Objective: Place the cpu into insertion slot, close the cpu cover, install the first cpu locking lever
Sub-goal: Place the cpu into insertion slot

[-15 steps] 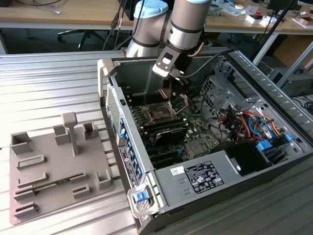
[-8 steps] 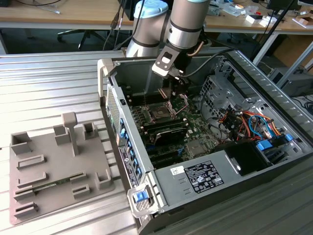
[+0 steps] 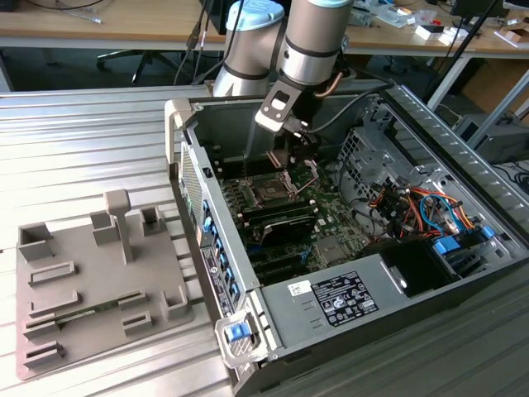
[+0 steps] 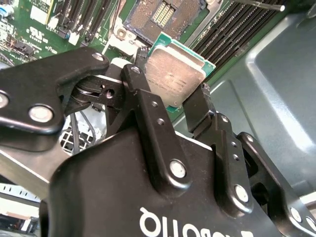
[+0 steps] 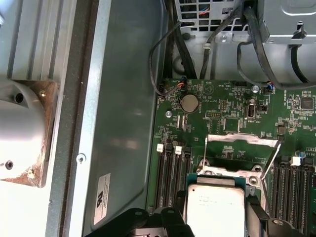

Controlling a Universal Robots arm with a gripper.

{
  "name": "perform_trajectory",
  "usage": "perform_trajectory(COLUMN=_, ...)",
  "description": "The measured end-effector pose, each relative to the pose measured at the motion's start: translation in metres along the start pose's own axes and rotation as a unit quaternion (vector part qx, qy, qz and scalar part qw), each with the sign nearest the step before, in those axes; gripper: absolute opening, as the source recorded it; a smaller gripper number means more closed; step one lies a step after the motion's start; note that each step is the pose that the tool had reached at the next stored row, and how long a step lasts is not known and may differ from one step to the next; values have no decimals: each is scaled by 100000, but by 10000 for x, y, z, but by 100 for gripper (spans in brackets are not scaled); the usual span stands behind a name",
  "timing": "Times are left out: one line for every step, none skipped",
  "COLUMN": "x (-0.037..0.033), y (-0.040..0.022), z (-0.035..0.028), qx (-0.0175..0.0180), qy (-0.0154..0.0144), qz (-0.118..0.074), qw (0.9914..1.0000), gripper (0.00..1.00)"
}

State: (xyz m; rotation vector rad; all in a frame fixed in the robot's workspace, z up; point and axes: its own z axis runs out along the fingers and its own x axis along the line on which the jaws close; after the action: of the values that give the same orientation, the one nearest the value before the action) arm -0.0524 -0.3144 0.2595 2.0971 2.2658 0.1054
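The cpu (image 4: 175,74), where is it just now?

Clamped by its edges between the two black fingers (image 4: 148,113) of the gripper (image 4: 170,86), silvery face toward the second wrist view. It hangs over the motherboard (image 5: 222,103), near the insertion slot (image 4: 165,15) but not in it.

So which step is this?

The first one, I'd judge: placing. The socket lies bare, and the cpu cover (image 5: 242,139) stands open on its hinge in the first wrist view. A thin rod beside it may be a locking lever, though I can't say for sure.

What does the placing call for?

The chip held flat and square to the socket, with its corners matched. Those contacts look delicate, so a tilted seat could do harm.

And the surroundings?

The open computer case (image 3: 364,289) lies on its side on a slatted metal table (image 3: 83,141). A grey fixture tray (image 3: 83,281) sits just beside it at the exterior view's left. Wooden desks (image 3: 99,25) run along the back.
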Motion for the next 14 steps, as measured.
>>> perform_trajectory(x=0, y=0, z=1, qx=-1, qy=1, qz=2, qw=100000, gripper=55)
perform_trajectory(x=0, y=0, z=1, qx=1, qy=-3, qz=0, qw=100000, gripper=55)
perform_trajectory(x=-2, y=-2, z=-1, qx=23, qy=-8, qz=-2, qw=100000, gripper=55)
perform_trajectory(x=-2, y=-2, z=-1, qx=27, qy=-10, qz=-2, qw=100000, gripper=55)
perform_trajectory(x=-3, y=-3, z=0, qx=24, qy=0, qz=5, qw=100000, gripper=55)
perform_trajectory(x=-7, y=-5, z=2, qx=130, qy=118, qz=1, qw=100000, gripper=55)
perform_trajectory(x=-12, y=-8, z=2, qx=264, qy=245, qz=0, qw=99999, gripper=55)
perform_trajectory(x=-18, y=-8, z=5, qx=259, qy=291, qz=4, qw=99999, gripper=55)
perform_trajectory(x=-31, y=-8, z=8, qx=228, qy=314, qz=9, qw=99999, gripper=55)
perform_trajectory(x=-44, y=-9, z=4, qx=250, qy=262, qz=1, qw=99999, gripper=55)
perform_trajectory(x=-71, y=-12, z=3, qx=261, qy=250, qz=8, qw=99999, gripper=55)
perform_trajectory(x=-87, y=-13, z=2, qx=264, qy=245, qz=4, qw=99999, gripper=55)
perform_trajectory(x=-103, y=-15, z=1, qx=268, qy=242, qz=3, qw=99999, gripper=55)
perform_trajectory(x=-123, y=-16, z=1, qx=269, qy=241, qz=5, qw=99999, gripper=55)
